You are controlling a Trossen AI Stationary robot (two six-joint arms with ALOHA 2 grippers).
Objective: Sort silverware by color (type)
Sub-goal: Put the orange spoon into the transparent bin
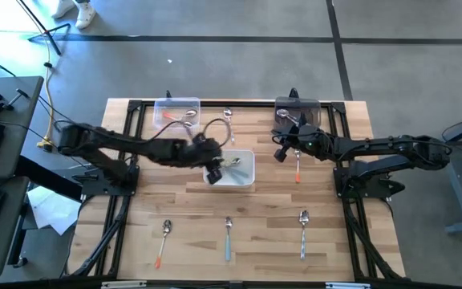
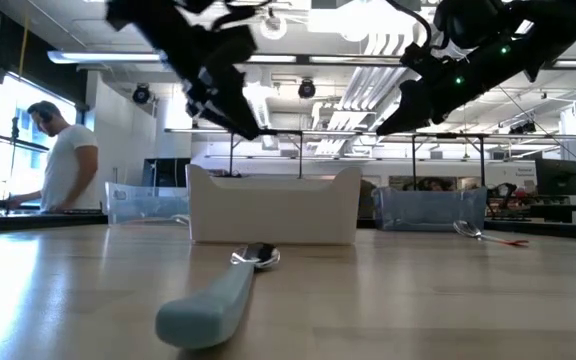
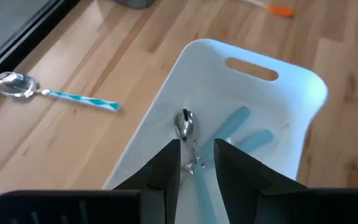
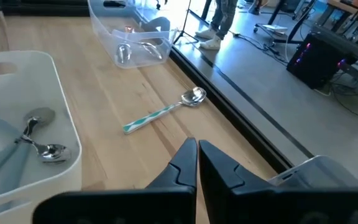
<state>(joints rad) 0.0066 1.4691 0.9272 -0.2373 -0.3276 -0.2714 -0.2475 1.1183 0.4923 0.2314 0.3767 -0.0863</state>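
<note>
Left gripper [image 3: 196, 169], jaws parted over the white bin [image 1: 249, 178] (blue spoons [image 3: 232, 127] inside), looks done dropping; next, fetch another.

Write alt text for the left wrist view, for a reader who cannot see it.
The left gripper, jaws slightly apart and holding nothing, hangs over a white plastic bin containing light blue-handled metal spoons. Beside the bin, a spoon with a teal-and-white striped handle lies on the light wooden table.
</note>
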